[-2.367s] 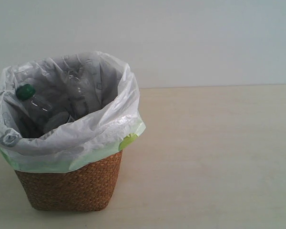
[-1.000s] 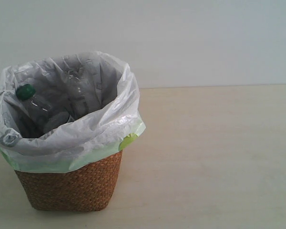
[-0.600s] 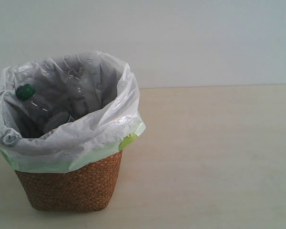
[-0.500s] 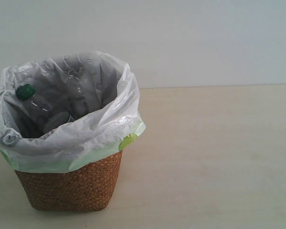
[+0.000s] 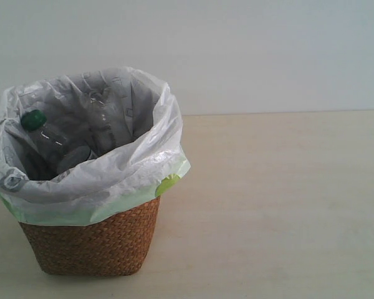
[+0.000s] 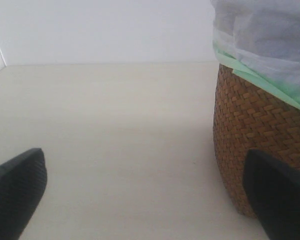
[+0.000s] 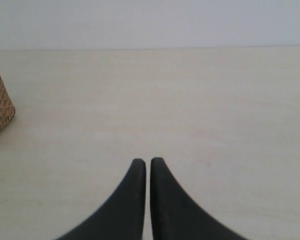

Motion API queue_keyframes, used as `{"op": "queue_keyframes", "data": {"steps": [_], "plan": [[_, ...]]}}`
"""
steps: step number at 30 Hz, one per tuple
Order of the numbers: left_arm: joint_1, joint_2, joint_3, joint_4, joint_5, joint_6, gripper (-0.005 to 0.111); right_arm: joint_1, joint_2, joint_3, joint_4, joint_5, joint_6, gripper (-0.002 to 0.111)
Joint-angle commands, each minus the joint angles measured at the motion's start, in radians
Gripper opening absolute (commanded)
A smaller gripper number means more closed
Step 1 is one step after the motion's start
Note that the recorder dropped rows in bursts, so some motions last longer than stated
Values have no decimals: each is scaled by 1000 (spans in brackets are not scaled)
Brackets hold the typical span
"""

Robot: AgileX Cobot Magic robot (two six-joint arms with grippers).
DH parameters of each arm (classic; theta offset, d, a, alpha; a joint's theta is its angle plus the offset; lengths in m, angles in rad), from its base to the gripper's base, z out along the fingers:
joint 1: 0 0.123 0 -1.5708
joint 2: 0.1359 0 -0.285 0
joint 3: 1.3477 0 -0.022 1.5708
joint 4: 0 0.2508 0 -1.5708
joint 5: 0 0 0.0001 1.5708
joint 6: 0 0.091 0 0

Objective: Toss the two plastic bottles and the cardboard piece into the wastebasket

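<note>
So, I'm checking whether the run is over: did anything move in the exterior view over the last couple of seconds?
Nothing visibly changed. The green-capped bottle lies inside the wastebasket just as it did before, the liner bag keeps the same folds, and the table beside it looks the same.

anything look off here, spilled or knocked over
Nothing stands out. The wastebasket stands upright on the table, its bag liner folded over the rim, and the green-capped bottle leans inside it. No spill or damage shows.
</note>
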Motion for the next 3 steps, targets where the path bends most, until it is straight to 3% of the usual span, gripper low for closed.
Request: {"op": "queue_keyframes", "data": {"steps": [1, 3], "plan": [[-6, -3, -4, -2, -8, -9, 108, 0, -6, 5, -9, -1, 4, 0], [-6, -3, -4, -2, -8, -9, 108, 0, -6, 5, -9, -1, 4, 0]]}}
